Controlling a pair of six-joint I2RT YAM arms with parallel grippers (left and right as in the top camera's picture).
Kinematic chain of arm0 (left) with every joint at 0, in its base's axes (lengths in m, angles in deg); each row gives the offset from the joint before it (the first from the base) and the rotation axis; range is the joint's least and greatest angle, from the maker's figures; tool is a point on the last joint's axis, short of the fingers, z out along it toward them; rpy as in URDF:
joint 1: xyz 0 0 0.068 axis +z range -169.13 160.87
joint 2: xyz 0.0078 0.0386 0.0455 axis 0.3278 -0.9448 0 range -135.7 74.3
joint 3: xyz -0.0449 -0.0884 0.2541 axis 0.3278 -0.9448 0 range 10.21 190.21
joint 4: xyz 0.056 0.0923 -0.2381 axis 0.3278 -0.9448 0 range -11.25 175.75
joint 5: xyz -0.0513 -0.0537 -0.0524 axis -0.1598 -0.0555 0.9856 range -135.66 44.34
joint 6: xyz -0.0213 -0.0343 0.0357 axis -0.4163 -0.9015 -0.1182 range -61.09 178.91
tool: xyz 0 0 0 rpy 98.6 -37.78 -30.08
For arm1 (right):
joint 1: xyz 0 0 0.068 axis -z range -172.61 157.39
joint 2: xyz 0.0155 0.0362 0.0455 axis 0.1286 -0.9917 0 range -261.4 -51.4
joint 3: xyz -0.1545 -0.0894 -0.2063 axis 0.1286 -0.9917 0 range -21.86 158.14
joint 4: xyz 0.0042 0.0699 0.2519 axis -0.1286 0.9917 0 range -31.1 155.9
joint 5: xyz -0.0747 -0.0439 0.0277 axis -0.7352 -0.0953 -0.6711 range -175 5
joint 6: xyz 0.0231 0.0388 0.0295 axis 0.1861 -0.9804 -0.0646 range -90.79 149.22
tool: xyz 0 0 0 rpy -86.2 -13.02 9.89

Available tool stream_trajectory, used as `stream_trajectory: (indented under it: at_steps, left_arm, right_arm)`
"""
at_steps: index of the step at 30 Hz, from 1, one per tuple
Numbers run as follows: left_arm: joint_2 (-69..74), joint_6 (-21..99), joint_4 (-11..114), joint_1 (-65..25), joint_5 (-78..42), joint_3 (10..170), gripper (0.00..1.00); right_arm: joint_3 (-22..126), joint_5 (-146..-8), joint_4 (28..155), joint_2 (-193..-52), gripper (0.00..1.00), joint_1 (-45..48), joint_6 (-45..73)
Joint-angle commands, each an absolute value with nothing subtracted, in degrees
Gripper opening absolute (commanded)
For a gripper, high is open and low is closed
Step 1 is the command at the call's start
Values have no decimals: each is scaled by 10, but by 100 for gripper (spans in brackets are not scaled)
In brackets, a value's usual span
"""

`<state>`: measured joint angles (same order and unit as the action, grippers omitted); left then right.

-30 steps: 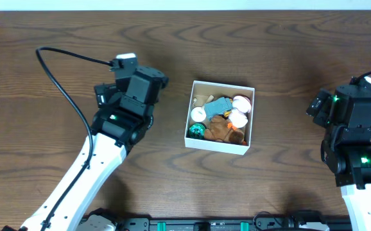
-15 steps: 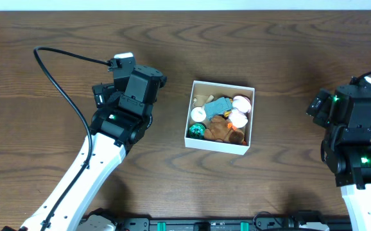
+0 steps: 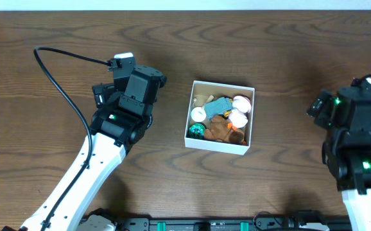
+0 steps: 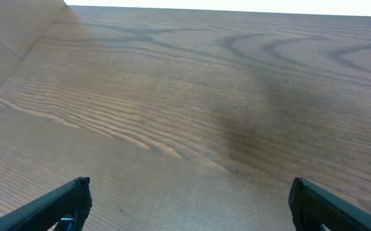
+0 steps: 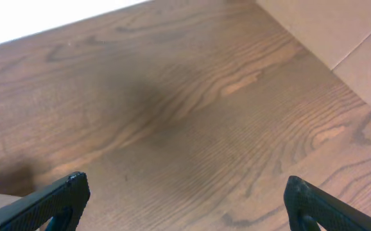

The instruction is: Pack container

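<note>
Box (image 3: 216, 145) looks fully packed. Left gripper (image 4: 189, 186) and right gripper (image 5: 185, 183) both gape, only table (image 4: 192, 96) between their fingers (image 4: 63, 204). Probably just park them.

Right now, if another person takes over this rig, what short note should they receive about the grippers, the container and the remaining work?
Left gripper: open, empty, over bare table, left of the container.
Right gripper: open, empty, well to the right of the container.
Container: mid-table, holding several small toys, among them a brown plush and a teal ball.
Done: the toys appear packed; the overhead view shows none outside the container.
Left: probably nothing except a final check.
</note>
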<state>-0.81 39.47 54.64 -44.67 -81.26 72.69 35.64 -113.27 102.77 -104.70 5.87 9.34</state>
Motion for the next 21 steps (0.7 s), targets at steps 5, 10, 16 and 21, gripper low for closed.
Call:
stream_trajectory:
  at_steps: [5,10,16,21]
  left_arm:
    - [-5,398,545,-444,-827,732,98]
    - [-5,398,545,-444,-827,732,98]
    - [-5,398,545,-444,-827,732,98]
    - [-5,398,545,-444,-827,732,98]
  right_arm:
    - [353,-1143,1035,-864,99,62,100]
    - [353,-1172,1047,-752,99,62,100]
    - [352,-1153,1131,-649,99,61,100]
    - [331,-1078,1200,-575,99,62,100]
